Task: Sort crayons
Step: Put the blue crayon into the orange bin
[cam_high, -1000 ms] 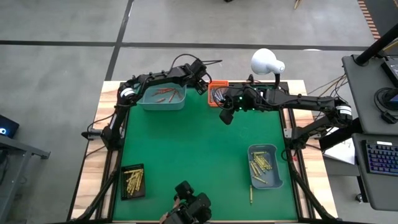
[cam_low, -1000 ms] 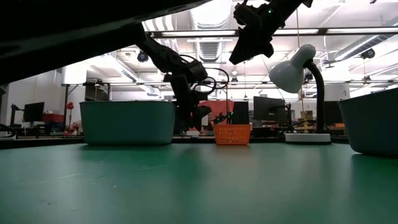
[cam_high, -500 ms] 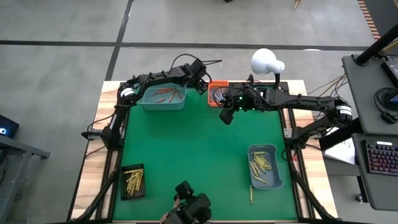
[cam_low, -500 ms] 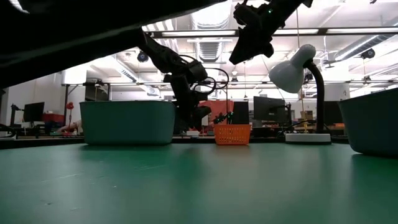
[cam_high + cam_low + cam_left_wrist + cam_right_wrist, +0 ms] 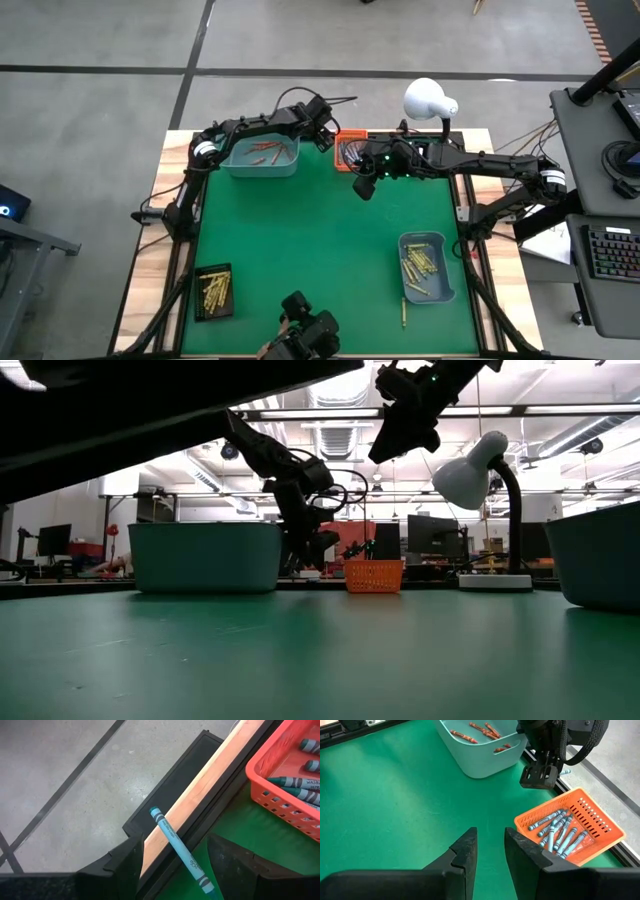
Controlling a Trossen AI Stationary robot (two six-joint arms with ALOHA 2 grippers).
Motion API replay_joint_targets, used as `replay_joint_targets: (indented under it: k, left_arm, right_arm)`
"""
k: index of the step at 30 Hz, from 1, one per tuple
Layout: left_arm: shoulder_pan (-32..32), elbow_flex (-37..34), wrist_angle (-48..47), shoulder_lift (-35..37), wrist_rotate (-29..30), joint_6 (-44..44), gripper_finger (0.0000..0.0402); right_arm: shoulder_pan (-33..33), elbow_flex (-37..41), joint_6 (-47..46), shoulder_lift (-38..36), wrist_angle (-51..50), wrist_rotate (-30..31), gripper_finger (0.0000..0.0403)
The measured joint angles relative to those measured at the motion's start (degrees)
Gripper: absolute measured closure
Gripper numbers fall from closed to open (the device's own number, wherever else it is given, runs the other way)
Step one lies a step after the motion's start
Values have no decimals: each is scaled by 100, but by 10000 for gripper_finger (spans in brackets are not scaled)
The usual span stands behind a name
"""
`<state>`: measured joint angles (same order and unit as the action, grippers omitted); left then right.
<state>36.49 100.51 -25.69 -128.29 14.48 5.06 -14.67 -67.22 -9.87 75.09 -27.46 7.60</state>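
A blue crayon lies slanted across the wooden strip at the table's far edge. Its lower end rests on the green mat and its tip sticks out past the strip. My left gripper is open, one finger on either side of this crayon without touching it, and it stands between the teal bin and the orange basket. The bin holds orange-red crayons; the basket holds blue crayons. My right gripper hangs open above the mat, near the basket, with nothing between its fingers.
A second teal bin with yellow crayons stands at the near right, with one loose crayon on the mat beside it. A black tray with gold crayons sits near left. A white lamp stands to the right of the basket. The middle of the mat is bare.
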Motion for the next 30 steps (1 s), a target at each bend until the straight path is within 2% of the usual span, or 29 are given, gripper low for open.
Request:
replay_joint_targets:
  k: [30]
  left_arm:
    - [-1,-57,-72,0,9,-17,201]
  right_arm:
    - [1,0,-4,0,0,-2,318]
